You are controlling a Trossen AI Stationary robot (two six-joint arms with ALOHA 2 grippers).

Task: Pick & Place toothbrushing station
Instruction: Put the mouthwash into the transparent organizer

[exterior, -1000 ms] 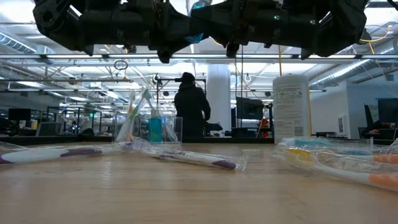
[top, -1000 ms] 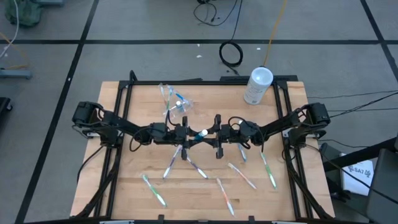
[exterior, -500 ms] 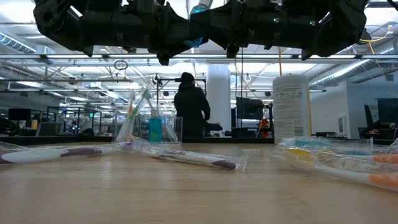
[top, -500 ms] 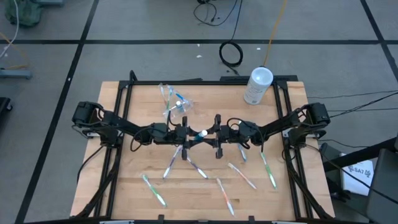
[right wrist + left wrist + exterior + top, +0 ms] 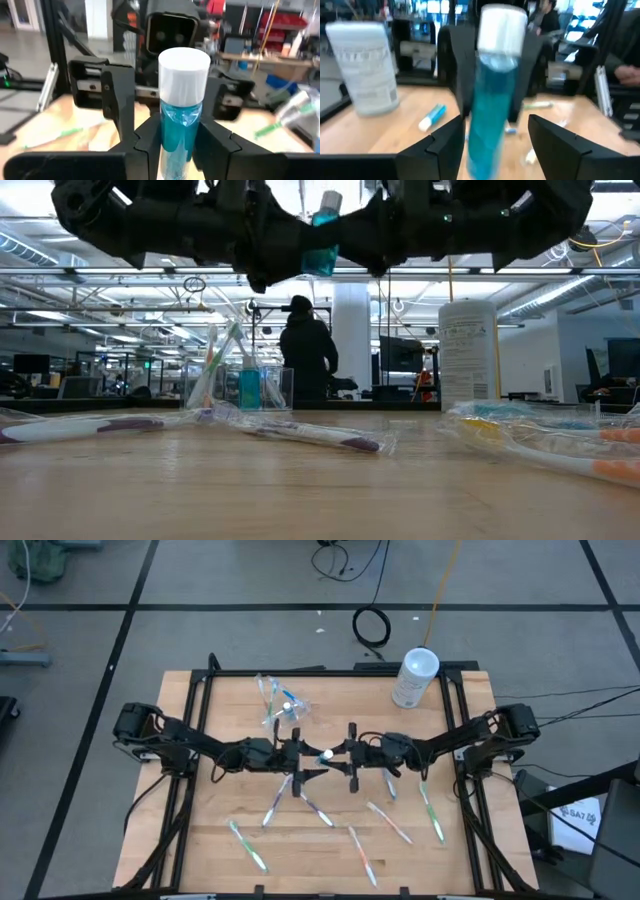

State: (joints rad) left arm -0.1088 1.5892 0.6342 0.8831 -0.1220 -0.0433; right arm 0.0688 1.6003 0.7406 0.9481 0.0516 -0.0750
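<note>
Mid-handover above bench (image 5: 220,840) centre: right gripper (image 5: 345,754) jaws clamped on teal tube (image 5: 181,131), held upright w/ white cap up. Left gripper (image 5: 305,754) jaws wide open either side of it, not gripping. Most toothbrushes (image 5: 385,820) lie loose on bench; pouch (image 5: 278,700) holds a few items. Lots left.

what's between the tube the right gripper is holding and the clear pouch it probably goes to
Nothing visible on the table blocks it. The right gripper is shut on the teal tube; the left gripper stands open around it, fingers apart. The pouch lies just beyond the left gripper, so that arm is the only obstacle.
</note>
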